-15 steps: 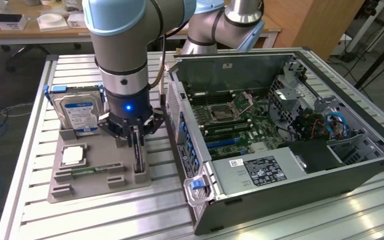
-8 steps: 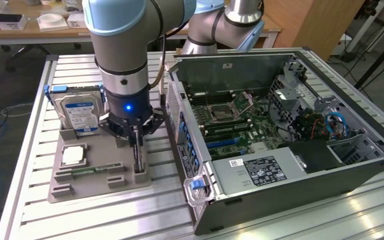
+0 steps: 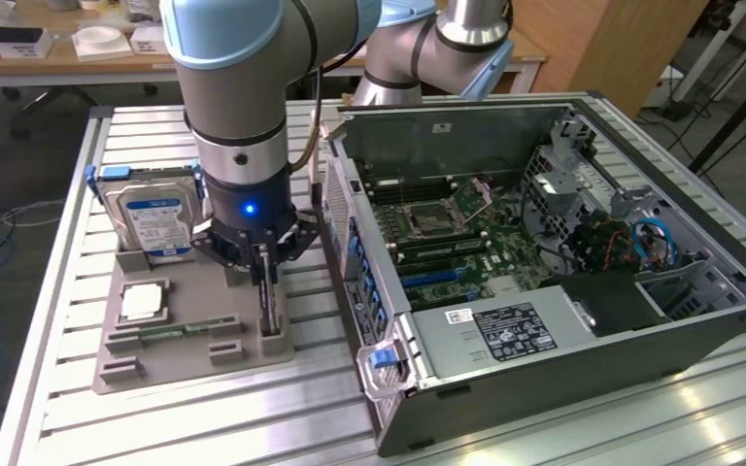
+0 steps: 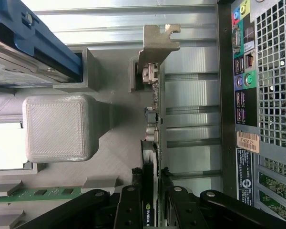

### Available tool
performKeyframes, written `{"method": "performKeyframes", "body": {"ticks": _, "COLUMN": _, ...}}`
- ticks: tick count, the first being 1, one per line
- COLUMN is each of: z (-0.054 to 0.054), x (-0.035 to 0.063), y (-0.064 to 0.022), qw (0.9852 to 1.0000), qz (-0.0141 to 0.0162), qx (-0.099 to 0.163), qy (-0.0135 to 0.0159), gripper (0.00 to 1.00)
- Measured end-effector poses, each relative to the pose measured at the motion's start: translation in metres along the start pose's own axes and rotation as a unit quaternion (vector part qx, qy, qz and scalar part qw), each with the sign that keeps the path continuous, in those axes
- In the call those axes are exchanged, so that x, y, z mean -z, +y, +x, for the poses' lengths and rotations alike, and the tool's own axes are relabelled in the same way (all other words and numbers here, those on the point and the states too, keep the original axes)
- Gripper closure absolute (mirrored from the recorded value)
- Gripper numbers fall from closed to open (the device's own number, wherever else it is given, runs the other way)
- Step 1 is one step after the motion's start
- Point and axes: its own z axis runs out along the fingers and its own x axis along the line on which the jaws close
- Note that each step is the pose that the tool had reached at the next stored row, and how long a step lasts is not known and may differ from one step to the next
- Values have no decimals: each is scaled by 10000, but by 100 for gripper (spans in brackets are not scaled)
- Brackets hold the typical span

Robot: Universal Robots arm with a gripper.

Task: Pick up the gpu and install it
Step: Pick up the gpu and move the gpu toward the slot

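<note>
My black tool [image 4: 151, 175] straddles the thin black gpu card [image 4: 152, 119], edge-up along the grey plastic tray [image 3: 186, 342]; I grip it.

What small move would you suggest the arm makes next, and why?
Probably lift the gpu a little: the gripper straddles its upper edge, apparently already clamped, and the card stands upright in the grey holder.
</note>
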Motion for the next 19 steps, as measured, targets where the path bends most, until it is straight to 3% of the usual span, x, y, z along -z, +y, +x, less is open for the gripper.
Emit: {"method": "performKeyframes", "body": {"ticks": 19, "z": 0, "x": 0, "y": 0, "qw": 10000, "qz": 0, "qx": 0, "qy": 0, "gripper": 74}}
